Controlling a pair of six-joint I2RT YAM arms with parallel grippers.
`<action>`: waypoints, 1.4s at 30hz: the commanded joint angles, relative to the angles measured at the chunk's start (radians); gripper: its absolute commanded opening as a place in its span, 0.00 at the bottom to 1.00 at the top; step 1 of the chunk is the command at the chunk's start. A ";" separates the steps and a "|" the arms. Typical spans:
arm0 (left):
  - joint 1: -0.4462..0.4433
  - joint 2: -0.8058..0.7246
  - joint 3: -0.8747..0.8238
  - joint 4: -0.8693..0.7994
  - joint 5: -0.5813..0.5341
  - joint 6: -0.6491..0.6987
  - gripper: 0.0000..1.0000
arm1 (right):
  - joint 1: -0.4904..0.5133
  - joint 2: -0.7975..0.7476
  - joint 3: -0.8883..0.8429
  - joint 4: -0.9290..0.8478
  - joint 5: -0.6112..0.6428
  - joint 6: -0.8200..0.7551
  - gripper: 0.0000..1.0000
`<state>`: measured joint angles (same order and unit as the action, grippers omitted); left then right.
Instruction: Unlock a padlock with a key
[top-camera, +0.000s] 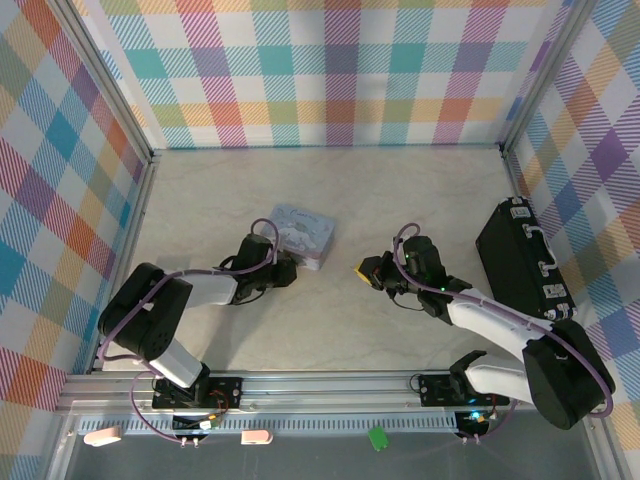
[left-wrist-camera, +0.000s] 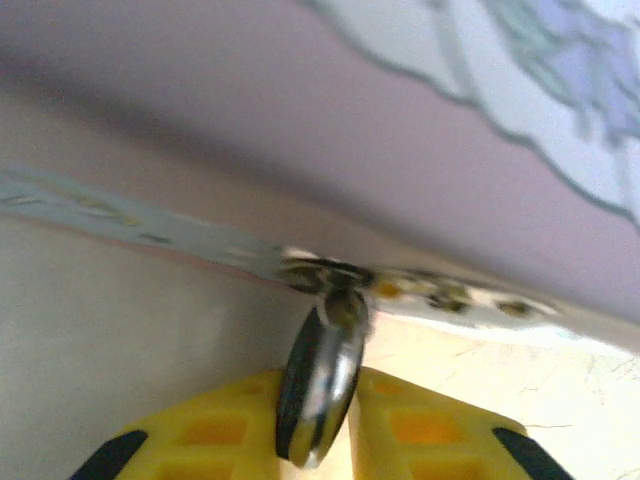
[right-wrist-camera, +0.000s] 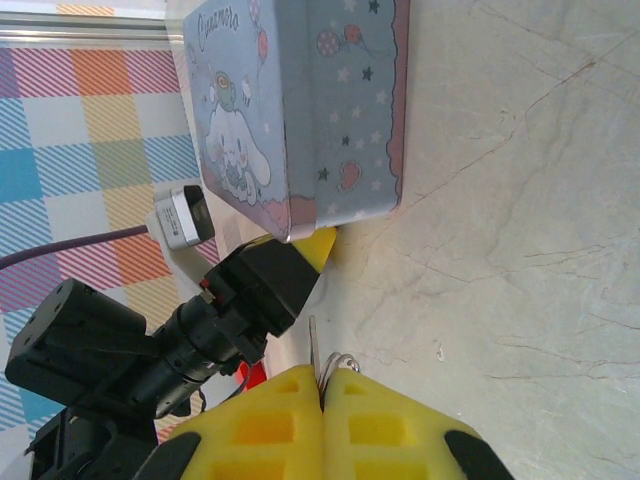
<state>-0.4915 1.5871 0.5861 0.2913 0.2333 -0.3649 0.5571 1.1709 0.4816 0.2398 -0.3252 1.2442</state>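
The padlock (left-wrist-camera: 322, 365) sits edge-on between the yellow fingers of the left gripper (left-wrist-camera: 320, 415), a small dark body with a bright metal rim, its top end just under the bottom edge of the tin (left-wrist-camera: 470, 110). The fingers are closing on it from both sides, so the left gripper is about to pinch the padlock low over the counter (left-wrist-camera: 120, 330). In the top view the left gripper (top-camera: 290, 270) lies right beside the near left corner of the pale-blue cartoon tin (top-camera: 303, 232); the padlock is too small to make out there. The key (right-wrist-camera: 313, 348) is a thin grey sliver standing out from between the yellow fingers of the right gripper (right-wrist-camera: 322, 380), with a small wire ring (right-wrist-camera: 341, 361) just beside it. Those fingers are pressed together on the key. From the right wrist view the tin (right-wrist-camera: 320, 110) is seen side-on with the yellow tip of the left gripper (right-wrist-camera: 317, 246) at its lower corner. From above, the right gripper (top-camera: 365, 270) points left toward the tin, apart from the left gripper. A big black case (top-camera: 520, 258) lies further right on the pale marbled counter (top-camera: 400, 195).
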 joint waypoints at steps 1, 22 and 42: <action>-0.037 -0.030 0.024 0.015 -0.034 0.047 0.15 | 0.006 0.016 0.005 0.025 -0.006 -0.011 0.00; -0.141 -0.136 0.210 -0.450 0.001 -0.099 0.09 | 0.111 0.270 0.101 0.141 -0.007 -0.224 0.00; -0.144 -0.048 0.264 -0.227 0.199 -0.421 0.03 | 0.117 0.410 -0.075 0.616 0.038 -0.019 0.00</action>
<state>-0.6277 1.5364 0.8165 -0.0036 0.3782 -0.7494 0.6682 1.5726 0.4217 0.7139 -0.3008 1.1965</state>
